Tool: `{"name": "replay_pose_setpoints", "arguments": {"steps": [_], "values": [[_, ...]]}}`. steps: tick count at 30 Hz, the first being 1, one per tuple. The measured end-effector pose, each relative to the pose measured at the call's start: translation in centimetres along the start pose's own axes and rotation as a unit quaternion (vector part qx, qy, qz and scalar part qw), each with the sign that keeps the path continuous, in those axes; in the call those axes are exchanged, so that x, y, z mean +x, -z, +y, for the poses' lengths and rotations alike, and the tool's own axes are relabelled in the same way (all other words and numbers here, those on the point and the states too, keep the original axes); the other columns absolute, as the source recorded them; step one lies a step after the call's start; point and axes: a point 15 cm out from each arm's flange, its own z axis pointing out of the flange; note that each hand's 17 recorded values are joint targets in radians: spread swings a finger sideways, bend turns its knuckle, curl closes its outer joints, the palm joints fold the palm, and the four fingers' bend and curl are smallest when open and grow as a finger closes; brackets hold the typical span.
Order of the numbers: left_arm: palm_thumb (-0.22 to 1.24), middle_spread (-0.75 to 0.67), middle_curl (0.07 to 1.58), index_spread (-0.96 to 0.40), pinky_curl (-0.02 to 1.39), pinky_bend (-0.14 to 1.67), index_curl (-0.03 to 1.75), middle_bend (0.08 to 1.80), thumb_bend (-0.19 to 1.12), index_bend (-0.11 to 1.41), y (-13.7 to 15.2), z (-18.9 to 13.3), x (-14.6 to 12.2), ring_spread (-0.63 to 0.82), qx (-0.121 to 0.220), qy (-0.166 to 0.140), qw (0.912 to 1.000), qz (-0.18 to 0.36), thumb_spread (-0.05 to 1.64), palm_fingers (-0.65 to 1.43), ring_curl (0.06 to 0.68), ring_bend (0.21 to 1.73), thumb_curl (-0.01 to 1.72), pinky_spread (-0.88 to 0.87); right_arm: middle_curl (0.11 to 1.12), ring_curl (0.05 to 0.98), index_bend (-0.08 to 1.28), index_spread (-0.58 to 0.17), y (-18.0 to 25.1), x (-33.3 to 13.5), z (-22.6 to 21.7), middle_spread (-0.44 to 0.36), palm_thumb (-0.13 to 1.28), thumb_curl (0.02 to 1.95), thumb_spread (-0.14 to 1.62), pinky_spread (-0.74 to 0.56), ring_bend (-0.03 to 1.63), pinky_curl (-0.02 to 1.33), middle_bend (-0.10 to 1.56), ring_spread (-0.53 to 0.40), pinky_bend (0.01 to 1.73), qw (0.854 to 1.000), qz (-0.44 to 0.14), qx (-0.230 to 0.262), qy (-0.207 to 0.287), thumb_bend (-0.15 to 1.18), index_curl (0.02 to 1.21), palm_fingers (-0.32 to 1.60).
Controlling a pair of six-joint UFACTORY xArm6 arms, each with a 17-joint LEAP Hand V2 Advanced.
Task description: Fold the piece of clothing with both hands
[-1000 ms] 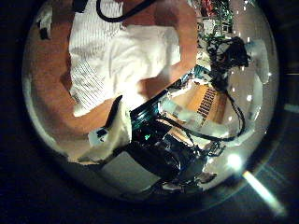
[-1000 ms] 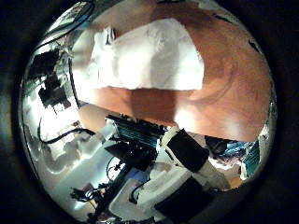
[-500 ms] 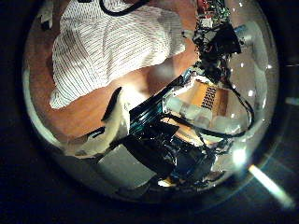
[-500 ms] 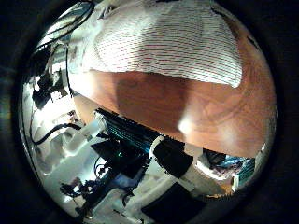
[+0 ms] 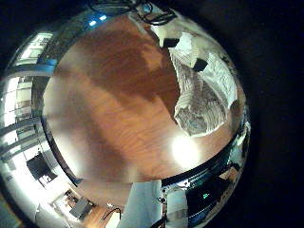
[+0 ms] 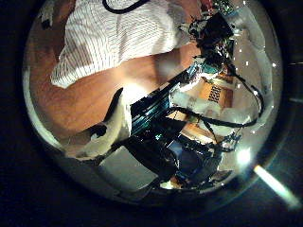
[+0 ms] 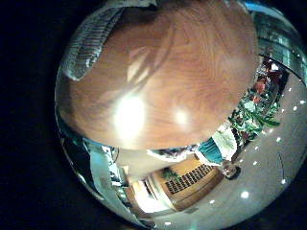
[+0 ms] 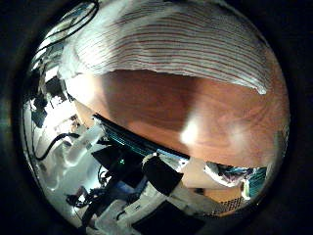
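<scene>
The striped shirt (image 8: pixel 171 49) is partly bunched up on the brown table (image 8: pixel 186 113). It fills much of the right hand's (image 8: pixel 161 181) view, so it is close. I cannot tell how the left hand's (image 6: pixel 109 128) or right hand's fingers are set.

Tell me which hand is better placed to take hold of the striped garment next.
Probably the right hand: the striped cloth garment fills much of its thumb side view, so it is close. The left hand sees it smaller.

White pinstriped garment (image 8: pixel 171 49), brown table (image 8: pixel 196 117)
</scene>
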Motion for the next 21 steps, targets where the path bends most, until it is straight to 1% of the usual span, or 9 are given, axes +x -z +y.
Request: {"name": "replay_pose_setpoints", "arguments": {"steps": [3,5,8,12,16,18,21], "values": [[0.48,0.13,0.41,-0.01,0.42,0.36,0.55,0.18,-0.02,0.19,-0.1,0.2,0.1,0.21,-0.002,0.0,1.0,0.001,1.16,0.16,0.266,0.66,0.34,0.28,0.37,0.262,0.15,-0.375,-1.4,0.5,-0.1,-0.088,0.38,0.3,1.02,0.29,0.48,0.3,0.23,0.049,0.48,1.0,0.008,-0.018,-0.002,-0.03,0.28,0.12],[0.48,0.13,0.41,-0.01,0.42,0.36,0.54,0.18,-0.02,0.19,-0.4,0.2,0.1,0.21,-0.005,-0.001,1.0,0.001,1.16,0.16,0.264,0.66,0.34,0.28,0.37,0.265,0.15,-0.375,-1.5,0.8,-0.2,-0.079,0.39,0.3,1.02,0.29,0.49,0.3,0.23,0.038,0.48,1.0,0.006,-0.017,-0.006,-0.02,0.28,0.15],[0.48,0.13,0.4,0.0,0.41,0.35,0.53,0.18,-0.02,0.19,-0.8,0.5,0.2,0.21,-0.01,-0.002,0.9999,0.002,1.16,0.17,0.261,0.65,0.34,0.28,0.37,0.273,0.15,-0.37,-1.6,0.9,-0.2,-0.072,0.46,0.31,1.04,0.27,0.54,0.29,0.24,0.006,0.49,1.0,0.006,-0.017,-0.012,0.0,0.27,0.2],[0.48,0.13,0.39,0.0,0.41,0.35,0.52,0.18,-0.02,0.19,-1.3,0.6,0.3,0.21,-0.015,-0.004,0.9999,0.003,1.16,0.18,0.257,0.64,0.34,0.28,0.38,0.292,0.15,-0.356,-1.5,1.1,-0.3,-0.082,0.54,0.33,1.06,0.19,0.61,0.29,0.26,-0.061,0.49,1.0,0.007,-0.013,-0.018,0.0,0.27,0.3],[0.48,0.13,0.38,0.0,0.4,0.35,0.51,0.18,-0.02,0.19,-1.4,0.5,0.5,0.21,-0.016,-0.007,0.9998,0.002,1.16,0.18,0.254,0.64,0.34,0.28,0.39,0.312,0.18,-0.343,-0.9,1.4,-1.5,-0.119,0.63,0.35,1.07,0.06,0.7,0.28,0.3,-0.156,0.51,1.0,0.013,0.018,-0.02,0.0,0.28,0.45],[0.48,0.13,0.37,-0.01,0.4,0.35,0.5,0.18,-0.02,0.19,-1.5,0.5,0.7,0.21,-0.018,-0.009,0.9998,0.002,1.16,0.18,0.252,0.64,0.34,0.28,0.4,0.328,0.18,-0.349,-0.6,1.6,-1.9,-0.147,0.67,0.36,1.07,-0.02,0.75,0.28,0.32,-0.208,0.56,0.999,0.014,0.03,-0.021,0.0,0.29,0.55],[0.48,0.13,0.37,-0.01,0.4,0.35,0.5,0.18,-0.02,0.19,-1.8,0.4,1.1,0.21,-0.021,-0.013,0.9997,0.003,1.16,0.19,0.25,0.63,0.34,0.28,0.44,0.355,0.18,-0.364,-0.7,1.9,-2.1,-0.194,0.73,0.38,1.06,-0.17,0.82,0.29,0.39,-0.269,0.63,0.999,0.014,0.036,-0.025,0.0,0.31,0.7]]}}
